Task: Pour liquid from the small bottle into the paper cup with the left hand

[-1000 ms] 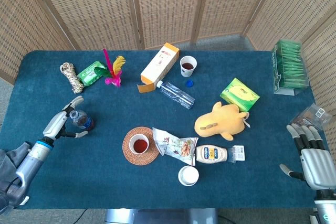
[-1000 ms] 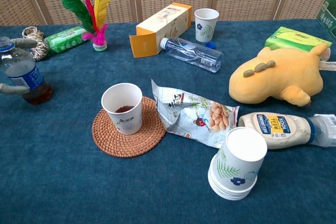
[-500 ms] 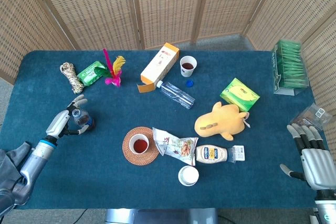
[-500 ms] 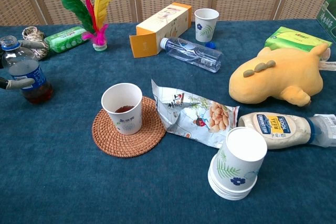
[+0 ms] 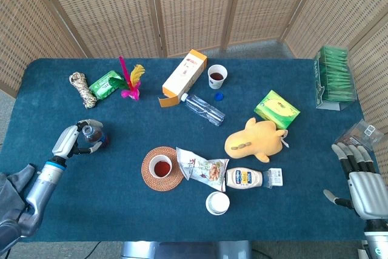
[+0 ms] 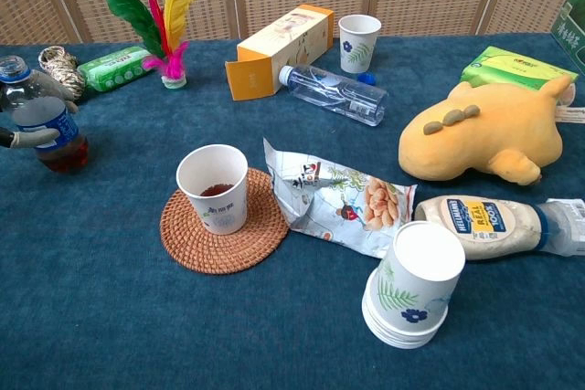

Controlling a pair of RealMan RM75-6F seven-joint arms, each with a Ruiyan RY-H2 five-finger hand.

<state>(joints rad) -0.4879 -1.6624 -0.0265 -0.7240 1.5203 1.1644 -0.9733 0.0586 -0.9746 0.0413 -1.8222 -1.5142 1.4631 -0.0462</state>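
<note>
A small open bottle (image 5: pixel 92 134) (image 6: pixel 41 116) with a blue label and dark liquid at its bottom stands upright on the blue cloth at the left. My left hand (image 5: pixel 68 140) wraps its fingers (image 6: pixel 27 138) around the label. The paper cup (image 5: pixel 161 166) (image 6: pixel 212 187) stands on a round woven coaster (image 6: pixel 187 239) to the right of the bottle, with a little dark liquid inside. My right hand (image 5: pixel 364 180) hovers at the table's right edge, fingers apart and holding nothing.
A snack bag (image 6: pixel 343 198), a stack of paper cups (image 6: pixel 413 282) and a mayonnaise bottle (image 6: pixel 484 221) lie right of the coaster. At the back are a carton (image 5: pixel 185 76), a clear bottle (image 5: pixel 203 109), another filled cup (image 5: pixel 217 76) and a feather shuttlecock (image 5: pixel 130 83).
My left hand's fingers, spread beside the small bottle a second ago, have closed around it. The bottle has shifted slightly toward the back. The right hand has stayed put.
</note>
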